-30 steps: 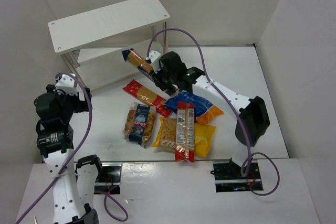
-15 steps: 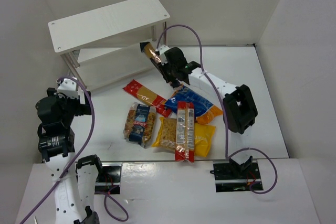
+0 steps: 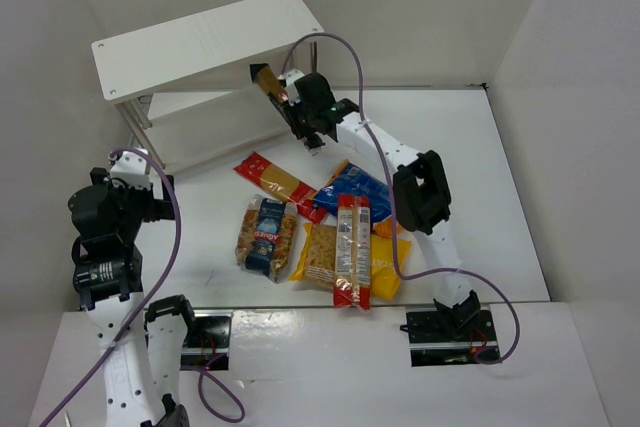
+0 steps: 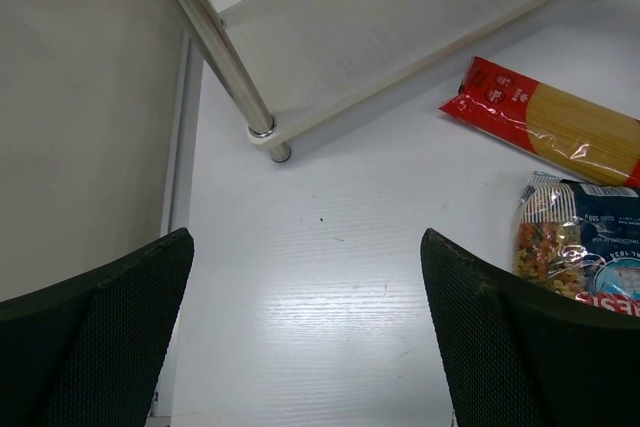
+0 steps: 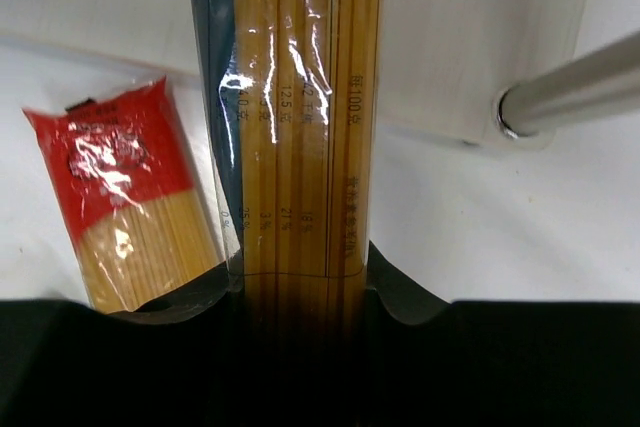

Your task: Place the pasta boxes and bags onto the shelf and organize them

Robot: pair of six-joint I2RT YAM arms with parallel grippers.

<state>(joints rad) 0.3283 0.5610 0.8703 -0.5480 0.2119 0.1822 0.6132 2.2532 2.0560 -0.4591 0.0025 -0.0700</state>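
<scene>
My right gripper (image 3: 296,112) is shut on the tan-and-dark-blue spaghetti pack (image 3: 270,82), holding it in the air by the right front leg of the white shelf (image 3: 200,37). In the right wrist view the pack (image 5: 300,107) runs up from between the fingers, over the lower board (image 5: 480,27). A red spaghetti pack (image 3: 280,183), a clear blue-labelled bag (image 3: 266,235), a blue-orange bag (image 3: 375,197), a yellow bag (image 3: 385,265) and a second red pack (image 3: 352,250) lie on the table. My left gripper (image 4: 310,347) is open and empty above bare table at the left.
The shelf's silver legs (image 4: 215,42) stand near the left gripper. White walls enclose the table on the left, back and right. The red spaghetti pack (image 4: 545,117) and the clear bag (image 4: 580,247) lie to the right of the left gripper.
My right arm has swung the tan-and-dark-blue spaghetti pack down and back towards the shelf's right end. The left arm has barely moved.
</scene>
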